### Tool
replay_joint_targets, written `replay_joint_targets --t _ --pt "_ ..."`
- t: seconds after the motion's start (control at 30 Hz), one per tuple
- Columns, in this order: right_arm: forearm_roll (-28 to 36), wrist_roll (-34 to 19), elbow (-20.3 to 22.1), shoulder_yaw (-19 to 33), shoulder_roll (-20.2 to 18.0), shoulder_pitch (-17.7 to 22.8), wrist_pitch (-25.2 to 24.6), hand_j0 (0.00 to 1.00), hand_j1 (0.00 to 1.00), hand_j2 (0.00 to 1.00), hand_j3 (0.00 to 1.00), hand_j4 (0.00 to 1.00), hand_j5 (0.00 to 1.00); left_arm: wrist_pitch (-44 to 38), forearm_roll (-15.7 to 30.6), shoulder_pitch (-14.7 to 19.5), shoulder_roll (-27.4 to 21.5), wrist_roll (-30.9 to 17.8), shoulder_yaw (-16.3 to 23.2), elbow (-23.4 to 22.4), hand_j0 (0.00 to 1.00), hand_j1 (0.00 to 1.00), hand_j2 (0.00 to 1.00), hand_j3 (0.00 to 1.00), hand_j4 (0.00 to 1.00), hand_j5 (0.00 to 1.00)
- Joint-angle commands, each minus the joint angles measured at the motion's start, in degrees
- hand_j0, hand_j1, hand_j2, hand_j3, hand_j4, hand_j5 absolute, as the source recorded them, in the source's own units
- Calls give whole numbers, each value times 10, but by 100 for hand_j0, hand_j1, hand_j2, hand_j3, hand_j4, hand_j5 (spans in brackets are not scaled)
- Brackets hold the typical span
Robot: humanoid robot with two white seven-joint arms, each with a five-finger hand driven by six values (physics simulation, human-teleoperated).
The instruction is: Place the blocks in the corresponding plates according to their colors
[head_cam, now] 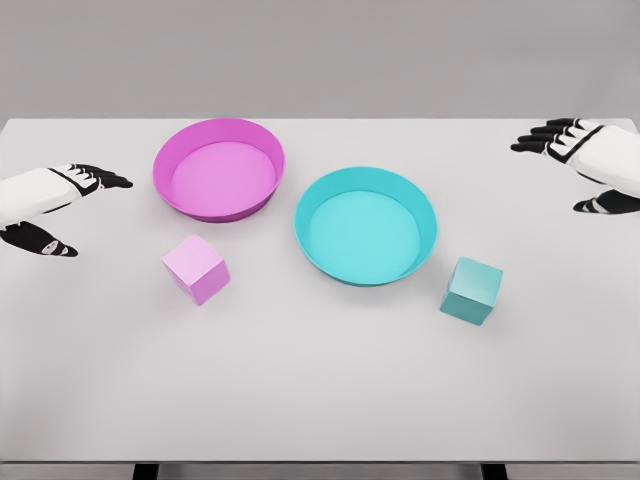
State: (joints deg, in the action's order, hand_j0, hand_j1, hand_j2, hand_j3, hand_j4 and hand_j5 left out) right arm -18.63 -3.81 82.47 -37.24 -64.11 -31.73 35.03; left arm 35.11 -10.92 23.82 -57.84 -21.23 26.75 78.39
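Note:
A pink block [196,268] lies on the white table, just in front of the magenta plate [219,130]. A teal block [472,290] rests to the right front of the teal plate [366,186]. Both plates hold nothing. My left hand [62,205] hovers at the left edge, fingers spread, well left of the pink block. Over the far right corner my right hand [580,165] hangs open, above and right of the teal block.
The white table [320,390] spans the view, its front edge near the bottom of the picture. The magenta plate sits at the back left and the teal plate near the middle, almost touching.

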Motion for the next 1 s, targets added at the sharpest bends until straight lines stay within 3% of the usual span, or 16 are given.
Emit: replay_joint_targets --t 0.0,0.1,0.27,0.43,0.57,0.6,0.73,0.83,0.97 --pt "3 0 0 -1 -2 0 0 100 100 100 100 100 100 -1 4 0 -1 0 0 0 100 100 100 100 100 100" --pt "3 0 0 0 -1 0 0 100 100 100 100 100 100 -1 4 -2 1 0 1 3 100 100 100 100 100 100" --pt "5 0 0 -18 -21 -19 0 100 100 100 100 100 100 -1 4 2 8 0 48 89 100 100 100 100 100 100" --pt "8 2 0 -307 -78 -256 0 100 100 100 100 100 100 -1 3 5 27 0 50 101 100 100 100 100 100 100" --pt "8 1 19 -459 -78 -376 0 100 100 100 100 100 100 -1 3 4 58 -36 50 103 100 100 100 100 100 100" --pt "8 1 26 -484 -76 -386 0 100 100 100 100 100 100 -1 3 4 61 -41 51 103 100 100 100 100 100 100" --pt "8 0 58 -491 -77 -391 0 100 100 100 100 100 100 -1 2 12 74 -41 74 104 100 100 100 100 100 100" --pt "9 0 74 -488 -81 -403 0 100 100 100 100 100 100 -1 -52 18 100 -40 81 104 100 100 100 100 100 100" --pt "10 0 103 -487 -85 -402 0 100 100 100 100 100 100 -1 -62 18 101 -40 83 102 100 100 100 100 100 100"
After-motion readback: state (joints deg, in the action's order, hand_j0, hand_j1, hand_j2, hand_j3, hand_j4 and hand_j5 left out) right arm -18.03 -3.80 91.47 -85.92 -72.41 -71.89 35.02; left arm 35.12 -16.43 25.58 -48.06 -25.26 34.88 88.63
